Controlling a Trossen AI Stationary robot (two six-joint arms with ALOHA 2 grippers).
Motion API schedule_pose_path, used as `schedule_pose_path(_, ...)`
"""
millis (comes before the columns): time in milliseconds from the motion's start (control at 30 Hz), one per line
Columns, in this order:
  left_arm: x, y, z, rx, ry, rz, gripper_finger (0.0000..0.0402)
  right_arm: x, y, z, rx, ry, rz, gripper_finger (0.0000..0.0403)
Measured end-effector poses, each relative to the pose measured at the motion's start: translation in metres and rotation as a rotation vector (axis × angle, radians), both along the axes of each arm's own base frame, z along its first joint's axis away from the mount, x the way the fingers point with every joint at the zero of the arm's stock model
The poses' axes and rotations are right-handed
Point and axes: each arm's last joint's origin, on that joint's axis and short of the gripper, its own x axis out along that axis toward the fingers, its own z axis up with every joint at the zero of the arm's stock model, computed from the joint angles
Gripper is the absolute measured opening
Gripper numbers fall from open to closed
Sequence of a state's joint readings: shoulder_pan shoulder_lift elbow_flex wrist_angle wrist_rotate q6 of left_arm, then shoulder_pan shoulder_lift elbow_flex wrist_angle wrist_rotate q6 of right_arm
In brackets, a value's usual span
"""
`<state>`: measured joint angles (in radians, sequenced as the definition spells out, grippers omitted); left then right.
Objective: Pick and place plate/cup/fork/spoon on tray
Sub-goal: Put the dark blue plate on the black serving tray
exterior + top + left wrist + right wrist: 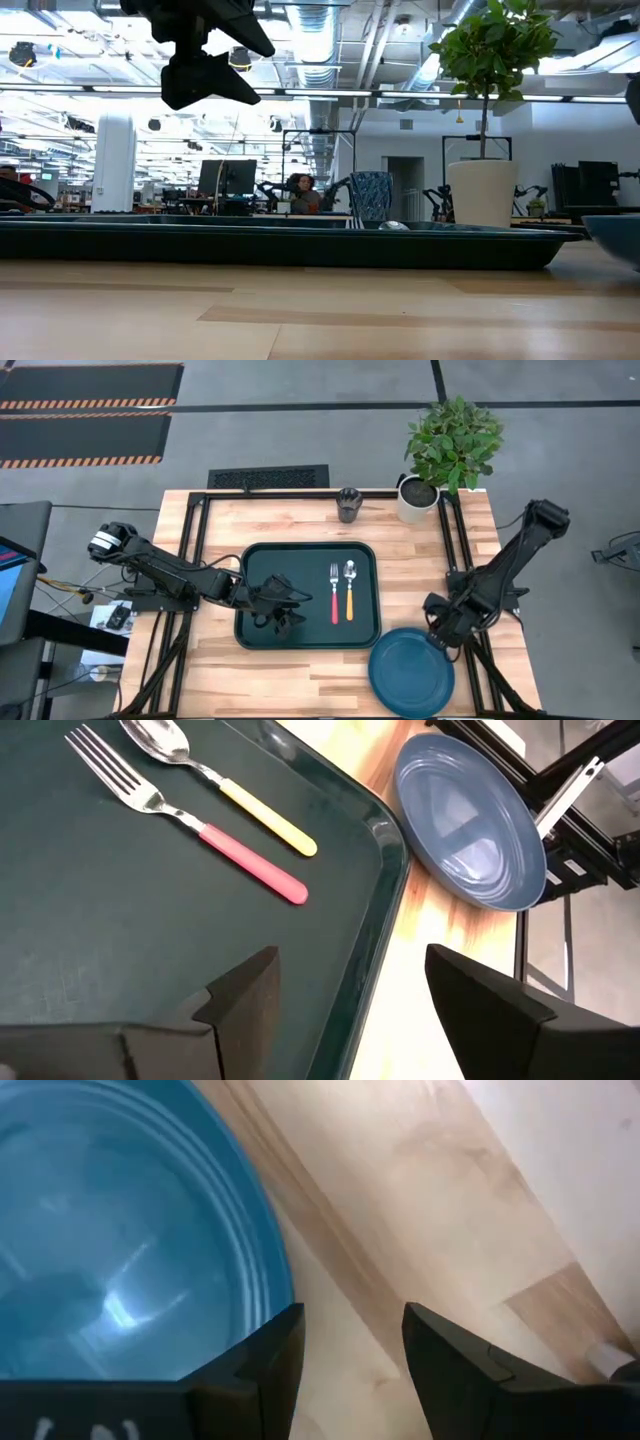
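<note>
The dark green tray (262,565) lies mid-table. The red-handled fork (334,592) and the orange-handled spoon (349,590) lie flat side by side on its right half, also seen as fork (200,825) and spoon (235,790). The blue plate (411,672) rests flat on the wood off the tray's near right corner. The dark cup (348,505) stands upright at the far edge. My left gripper (280,608) hangs open above the tray's left half, nothing between its fingers (250,995). My right gripper (350,1315) is open over bare wood just beside the plate's rim (268,1250).
A white pot with a green plant (420,498) stands at the far right corner, beside the cup. Black frame rails (195,540) run along both table sides. Bare wood lies in front of the tray (280,680).
</note>
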<state>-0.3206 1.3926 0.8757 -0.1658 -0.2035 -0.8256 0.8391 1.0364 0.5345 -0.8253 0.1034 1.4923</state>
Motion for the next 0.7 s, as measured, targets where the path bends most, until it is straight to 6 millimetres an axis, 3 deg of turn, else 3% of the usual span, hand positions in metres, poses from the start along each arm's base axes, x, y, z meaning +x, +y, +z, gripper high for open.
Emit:
schedule_pose_path(433, 0.000, 0.000, 0.000, 0.001, 0.000, 0.003, 0.0237, 0.009, 0.014, -0.021, -0.019, 0.100, 0.087, 0.0190)
schedule_pose_path(700, 0.000, 0.000, 0.000, -0.004, 0.000, 0.007, 0.0237, 0.002, 0.006, -0.003, 0.060, 0.057, 0.068, 0.0188)
